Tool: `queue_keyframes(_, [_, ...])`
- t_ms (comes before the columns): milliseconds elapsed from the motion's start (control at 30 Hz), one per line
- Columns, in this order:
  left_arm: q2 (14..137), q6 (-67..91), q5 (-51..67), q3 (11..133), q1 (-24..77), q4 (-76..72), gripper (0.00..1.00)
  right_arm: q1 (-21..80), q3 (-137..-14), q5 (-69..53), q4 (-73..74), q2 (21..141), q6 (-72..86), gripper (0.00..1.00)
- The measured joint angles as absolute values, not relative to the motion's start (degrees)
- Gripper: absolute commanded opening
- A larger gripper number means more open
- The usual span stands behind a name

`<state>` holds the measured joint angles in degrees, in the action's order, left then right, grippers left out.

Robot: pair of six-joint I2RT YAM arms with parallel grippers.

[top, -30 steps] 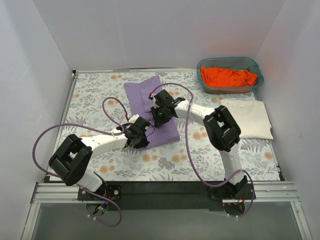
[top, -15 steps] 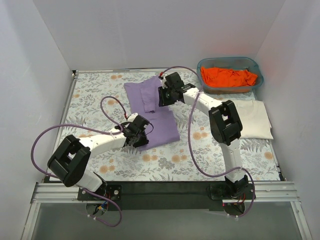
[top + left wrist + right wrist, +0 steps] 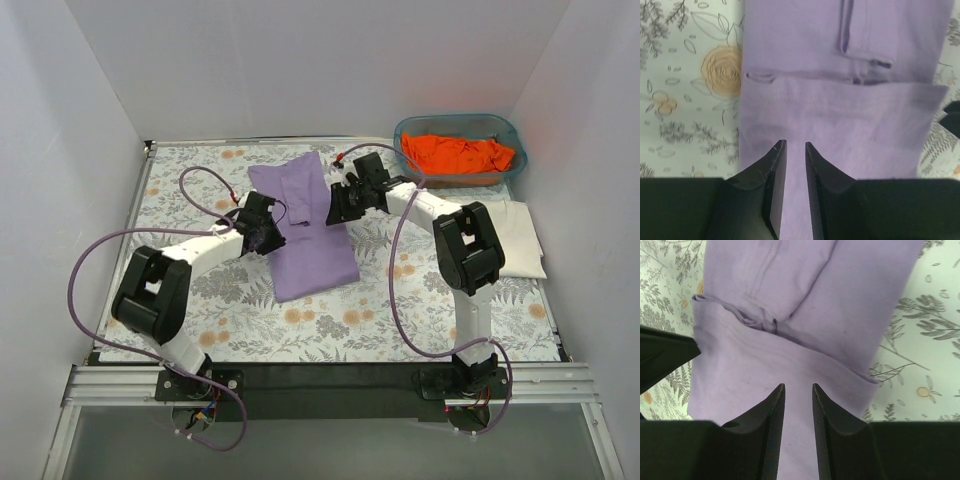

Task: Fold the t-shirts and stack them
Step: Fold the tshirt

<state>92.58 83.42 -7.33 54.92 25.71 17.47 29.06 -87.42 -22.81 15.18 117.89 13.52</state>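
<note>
The lavender t-shirt (image 3: 308,235) lies on the floral tablecloth as a long strip, with a sleeve folded in near its far end (image 3: 860,55) (image 3: 765,315). My left gripper (image 3: 263,230) (image 3: 795,145) hovers at its left edge, jaws a little apart with nothing between them. At the shirt's right edge my right gripper (image 3: 342,205) (image 3: 798,386) is also slightly open and empty. The orange t-shirt (image 3: 458,153) is bunched in the teal basket. At the right lies the cream folded t-shirt (image 3: 515,235).
The teal basket (image 3: 408,130) stands at the far right corner. White walls close the table on three sides. Purple cables loop over the tablecloth (image 3: 200,185) beside both arms. The arm bases sit on the black rail at the near edge.
Both grippers have moved toward the far side, the left to the shirt's left edge, the right to its right edge. The lavender shirt now lies as one long, flatter strip.
</note>
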Motion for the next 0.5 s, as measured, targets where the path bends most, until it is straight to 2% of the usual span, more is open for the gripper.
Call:
queue_keyframes(200, [96.73, 81.41, -4.56, 56.73, 24.14, 18.0, 0.26, 26.11, -84.42, -28.58, 12.71, 117.49, 14.9, 0.3])
queue_keyframes(500, [81.52, 82.78, 0.05, 48.34, 31.05, 19.75, 0.27, 29.93, -63.59, -40.56, 5.17, 105.82, 20.64, 0.31])
